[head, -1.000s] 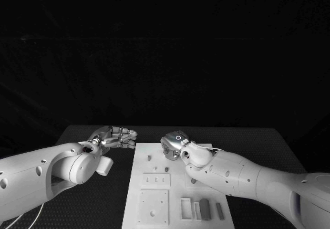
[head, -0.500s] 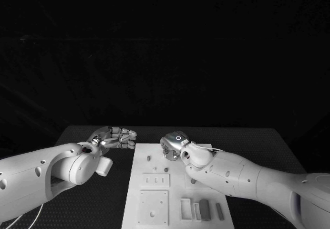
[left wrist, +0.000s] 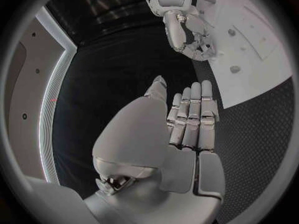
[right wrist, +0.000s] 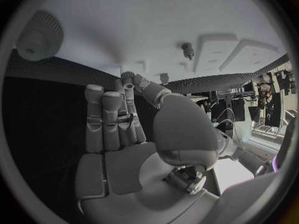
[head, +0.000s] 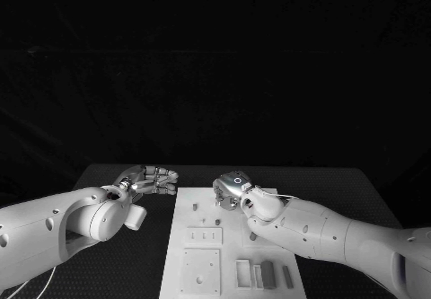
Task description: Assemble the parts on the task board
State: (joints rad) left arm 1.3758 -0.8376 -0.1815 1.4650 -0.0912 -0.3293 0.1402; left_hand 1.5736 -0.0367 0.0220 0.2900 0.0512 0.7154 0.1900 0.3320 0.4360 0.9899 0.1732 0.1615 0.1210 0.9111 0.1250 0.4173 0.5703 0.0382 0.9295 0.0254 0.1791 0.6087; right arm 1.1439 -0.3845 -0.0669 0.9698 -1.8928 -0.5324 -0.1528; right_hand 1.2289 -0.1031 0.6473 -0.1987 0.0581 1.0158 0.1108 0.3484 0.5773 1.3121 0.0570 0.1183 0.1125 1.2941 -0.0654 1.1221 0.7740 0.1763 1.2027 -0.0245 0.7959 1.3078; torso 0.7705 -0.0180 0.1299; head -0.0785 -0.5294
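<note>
We see the white task board (head: 208, 240) between both hands, with two grey parts (head: 266, 271) lying at its near end, well in front of the right hand (head: 232, 189). That hand hovers over the board's far end, fingers loosely extended, holding a small ribbed part between thumb and finger. The left hand (head: 148, 179), beside the board, is empty.

Place: robotics lab or test cell, staged for recording.
Backdrop: plain black curtain (head: 215, 81) hanging behind the workspace, faint folds visible.
Work surface: black table with a textured, mesh-like mat (head: 134, 261), carrying a flat white rectangular task board with moulded recesses (head: 202, 274).
Machinery: two smooth white robot arms with silver many-fingered hands, left hand (head: 151, 179) and right hand (head: 230, 189).
Surroundings: right wrist view shows cables and dark equipment on stands (right wrist: 227, 107).
</note>
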